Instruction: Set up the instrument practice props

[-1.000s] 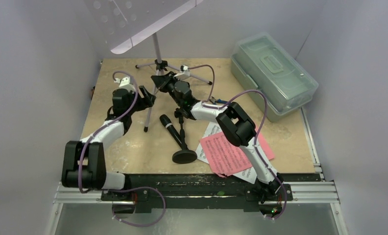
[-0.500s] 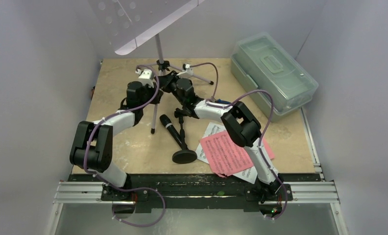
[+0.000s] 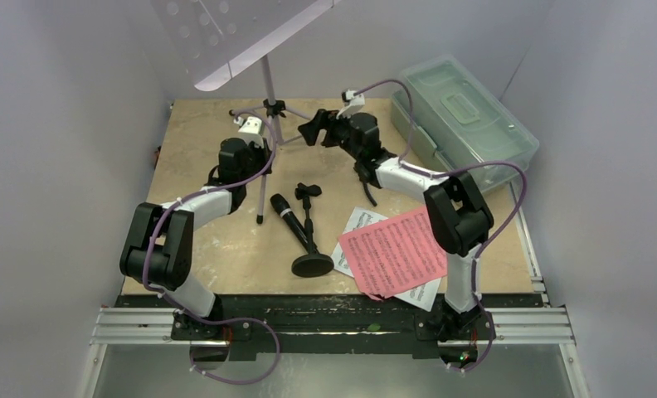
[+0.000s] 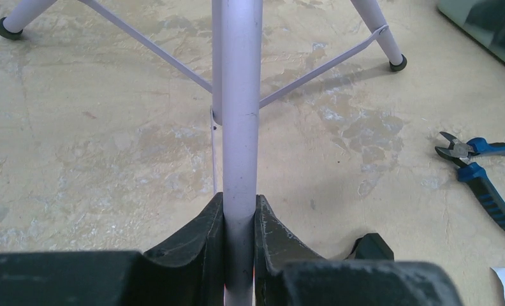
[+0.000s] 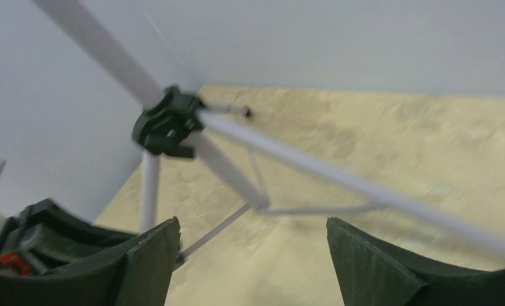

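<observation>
Left wrist view has the left gripper (image 4: 239, 217) clenched on a lavender tube low on the music stand (image 4: 237, 95). Both black fingers (image 4: 199, 242) press flat against the tube's sides with no gap showing. Past the grip, two tripod legs splay outward to black feet on the table (image 4: 97, 166), joined by thin braces to the centre post behind the tube. The gripped tube is the third leg.

In the top external view, the stand's hole-punched tray is tilted high above the tripod, at the far side of the table.

In the right wrist view, the right gripper (image 5: 253, 245) is spread wide and holds nothing. The stand's black hub (image 5: 167, 124) sits just ahead of it, and one leg runs across above the right-hand finger. The picture is blurred, and no contact shows.

The microphone (image 3: 285, 217) lies flat just beside the stand's nearest foot, on its right. The mic stand (image 3: 310, 240) lies tipped over next to the microphone, its round base toward the arm bases. The music sheets (image 3: 396, 253) lie farther right of the stand, pink over white. The pliers (image 4: 486, 172) lie near the stand's right leg, and the plastic box (image 3: 462, 124) sits well apart to the stand's right.
</observation>
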`<state>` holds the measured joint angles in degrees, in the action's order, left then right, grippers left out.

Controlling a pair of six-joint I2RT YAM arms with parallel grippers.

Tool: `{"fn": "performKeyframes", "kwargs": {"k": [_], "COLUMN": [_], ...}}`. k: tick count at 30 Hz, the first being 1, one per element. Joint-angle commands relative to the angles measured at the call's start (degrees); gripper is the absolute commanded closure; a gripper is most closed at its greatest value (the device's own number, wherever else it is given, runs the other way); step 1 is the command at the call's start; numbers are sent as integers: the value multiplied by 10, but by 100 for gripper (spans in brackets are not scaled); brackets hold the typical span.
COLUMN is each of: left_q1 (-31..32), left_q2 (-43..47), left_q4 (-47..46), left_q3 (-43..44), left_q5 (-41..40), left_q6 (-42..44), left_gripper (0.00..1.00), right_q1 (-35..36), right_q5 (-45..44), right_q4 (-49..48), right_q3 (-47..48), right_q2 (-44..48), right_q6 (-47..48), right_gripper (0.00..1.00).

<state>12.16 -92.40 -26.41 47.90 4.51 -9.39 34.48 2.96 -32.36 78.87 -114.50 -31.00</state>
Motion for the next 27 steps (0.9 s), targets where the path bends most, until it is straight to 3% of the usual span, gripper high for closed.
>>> {"fn": "performKeyframes", "kwargs": {"k": [1,4,12,16,21,27], "left_q1": [-8,-8,-4,-2,0,6], "left_q2": [-3,-8,-15,-14,-12,-9], "left_q4": [14,17,19,22,27,30], "left_q3": [5,7,14,12,14,12], "left_q5": [-63,-62,-50,-53,-56,-63], "left_q6": [1,-2,-21,-23,-19,-13], "left_gripper": [100,100,100,100,100,100], "right_q1": [-43,-44,-26,-2,7,8], "right_q5": [125,177,216,164,69,42], "right_q4": [66,112,60,70,67,84], "right_q3": [89,171,198,230,258,312], "right_q2": [-7,-33,-56,-82,-107,-144], "right_q6": [189,244,234,201,125,15], "right_gripper": [13,15,20,33,42,63]}}
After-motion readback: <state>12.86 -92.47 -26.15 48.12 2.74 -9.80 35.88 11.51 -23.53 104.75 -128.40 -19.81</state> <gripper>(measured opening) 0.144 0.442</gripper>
